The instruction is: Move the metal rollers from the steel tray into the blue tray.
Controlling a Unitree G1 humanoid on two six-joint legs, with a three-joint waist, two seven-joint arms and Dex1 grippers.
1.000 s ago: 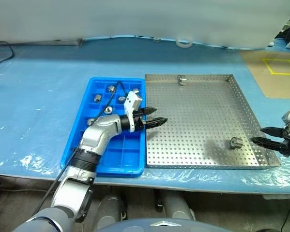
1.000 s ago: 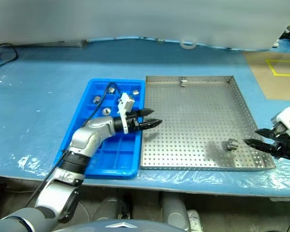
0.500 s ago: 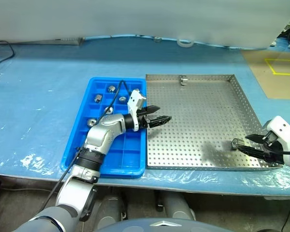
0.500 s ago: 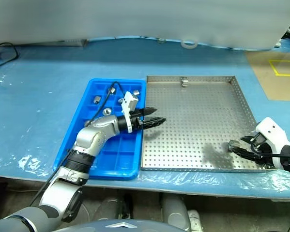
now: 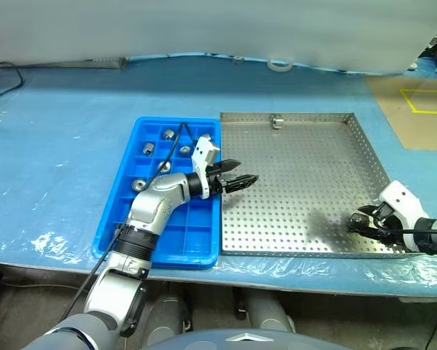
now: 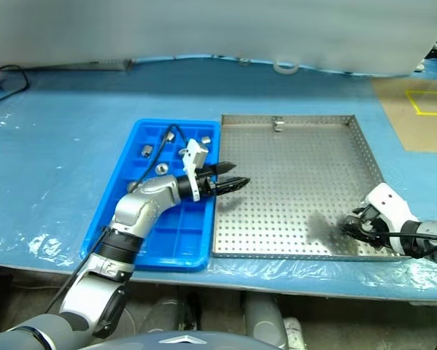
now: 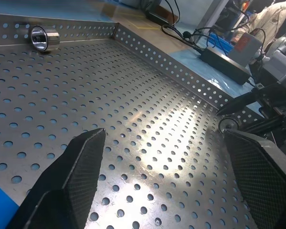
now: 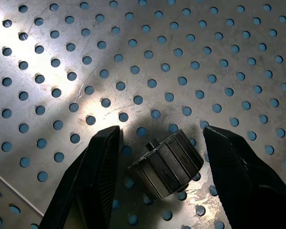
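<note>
Roller (image 8: 167,162) seen lying on side on steel tray (image 5: 306,157), lower right of frame, long axis tilted diagonally, between spread jaws of right gripper (image 8: 162,164), untouched. Second roller (image 5: 276,121) at tray's far rim. Others (image 5: 149,149) held in blue tray (image 5: 127,219). Left gripper (image 5: 241,180) jaws spread, empty. No writing legible.

1. You have a table (image 5: 57,131) covered with a pale blue plastic sheet (image 5: 50,182), crinkled along its near edge.
2. The blue tray (image 5: 109,226) lies on the sheet, left of centre.
3. The steel tray (image 5: 306,146) lies just beside it on the right, their long sides touching.
4. A tape roll (image 5: 279,65) sits by the far edge.
5. A brown board (image 5: 415,109) with yellow lines lies at the far right.
</note>
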